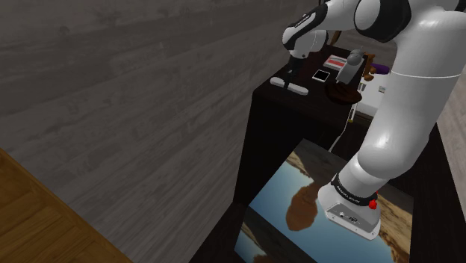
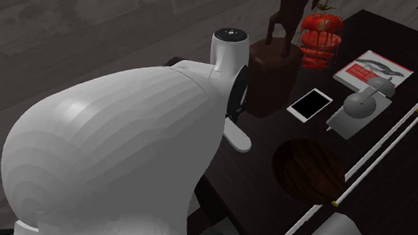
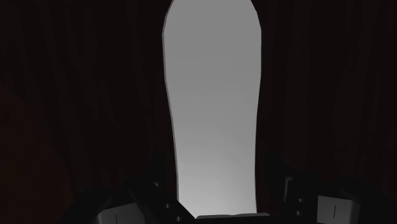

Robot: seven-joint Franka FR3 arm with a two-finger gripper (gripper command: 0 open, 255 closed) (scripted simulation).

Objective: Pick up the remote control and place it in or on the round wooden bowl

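The remote control point(image 3: 213, 108) is a plain pale grey, long, rounded slab lying on a dark table top point(image 1: 310, 104). My gripper point(image 3: 216, 210) is open around its near end, with one black finger point(image 3: 159, 188) off each long side. In the shoulder view the gripper point(image 1: 292, 73) stands straight down over the remote point(image 1: 291, 87) near the table's left edge. The round brown wooden bowl point(image 1: 345, 94) sits a short way to the right of it. In the second exterior view the remote's end point(image 2: 238, 139) pokes out under the hand, and the bowl point(image 2: 309, 171) lies nearer the table's front edge.
A white-framed phone point(image 2: 309, 105), a grey lidded object point(image 2: 361, 110), a red book point(image 2: 371, 69), a red tomato-like thing point(image 2: 320, 37) and a brown box point(image 2: 273, 75) share the table. A white rod point(image 2: 377, 159) lies by the bowl. A grey plank wall lies beyond the table.
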